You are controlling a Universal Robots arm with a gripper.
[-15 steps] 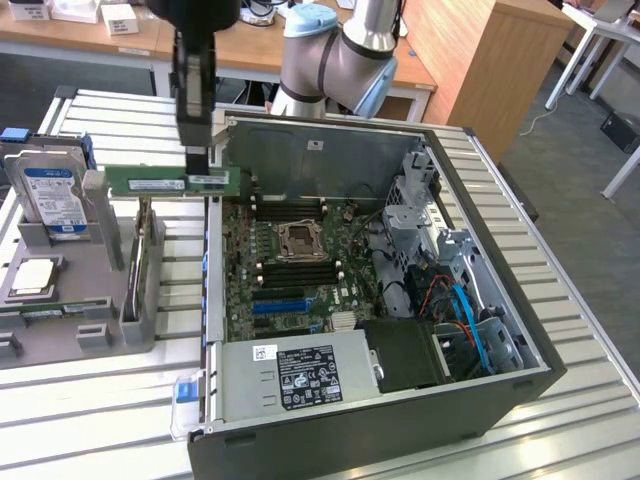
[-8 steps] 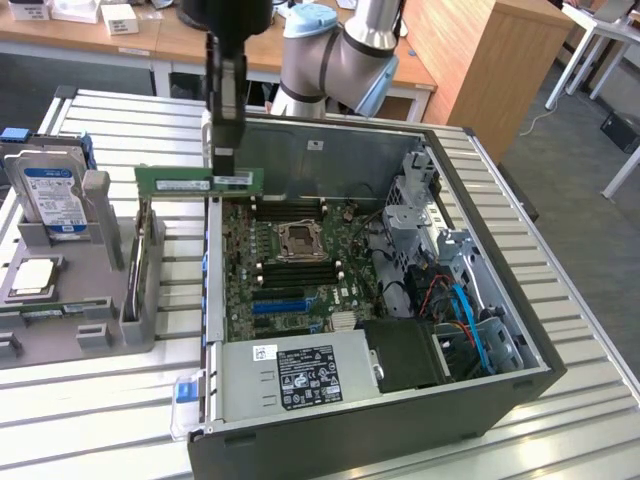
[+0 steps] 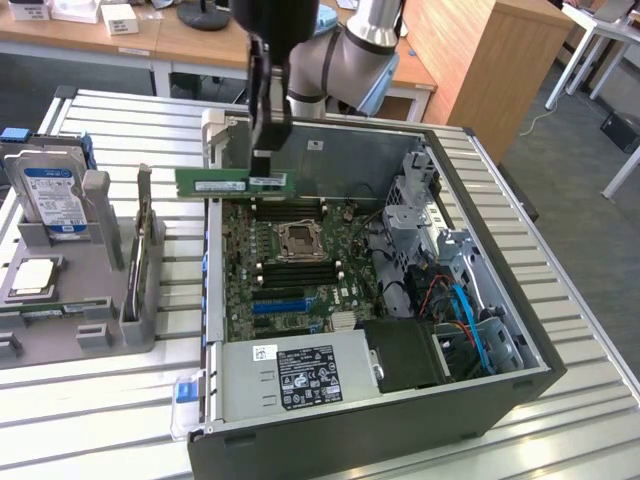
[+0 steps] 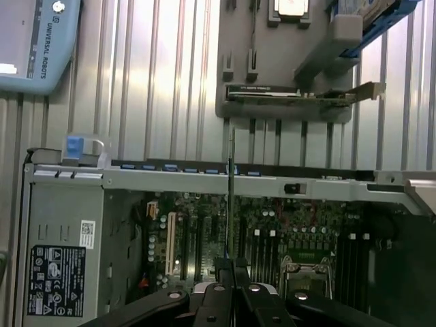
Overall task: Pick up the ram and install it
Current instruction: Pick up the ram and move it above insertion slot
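Tool [image 3: 264, 172] pinching long thin green circuit-board ram [image 3: 215, 182] above open black computer case [image 3: 400, 445]; best kept level, parallel to black memory slots [image 3: 300, 212].

The ram [image 3: 225, 183] is held by the gripper [image 3: 266, 168] over the motherboard [image 3: 250, 285] in the case [image 3: 400, 440]; the rack [image 3: 70, 300] is set beside it, at the exterior view's left.

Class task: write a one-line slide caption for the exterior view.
Gripper shut on the ram, holding it level above the open computer case and its motherboard.
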